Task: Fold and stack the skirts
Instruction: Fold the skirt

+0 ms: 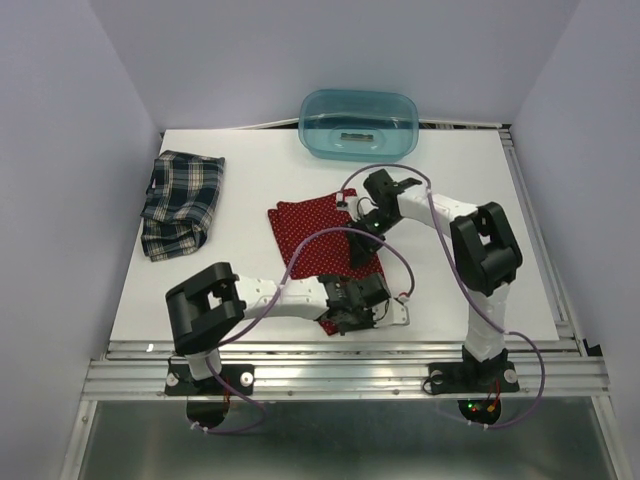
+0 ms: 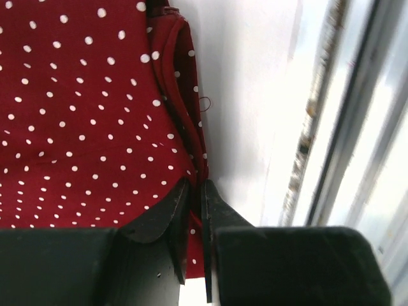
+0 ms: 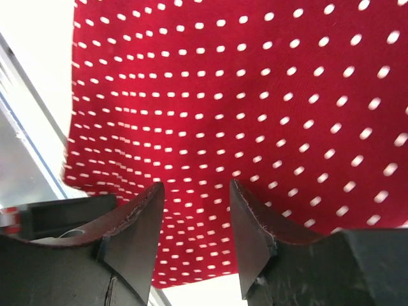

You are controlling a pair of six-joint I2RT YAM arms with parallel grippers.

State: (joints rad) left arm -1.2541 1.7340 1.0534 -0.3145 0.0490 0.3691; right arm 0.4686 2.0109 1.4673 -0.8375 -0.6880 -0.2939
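The red skirt with white dots (image 1: 310, 240) lies spread at the table's middle. My left gripper (image 1: 365, 300) is at its near right edge, jaws pressed together on the skirt's hem (image 2: 191, 137); the left wrist view shows the gripper (image 2: 196, 185) with red cloth (image 2: 83, 115) between its fingers. My right gripper (image 1: 357, 248) hangs over the skirt's right part. Its jaws (image 3: 194, 185) stand open and empty just above the dotted cloth (image 3: 242, 95). The plaid skirt (image 1: 182, 203) lies bunched at the table's left side, away from both grippers.
A translucent teal tub (image 1: 358, 123) stands at the back centre of the white table (image 1: 470, 190). The metal rails of the table's near edge (image 1: 340, 350) run close to the left gripper, and they also show in the left wrist view (image 2: 331, 127).
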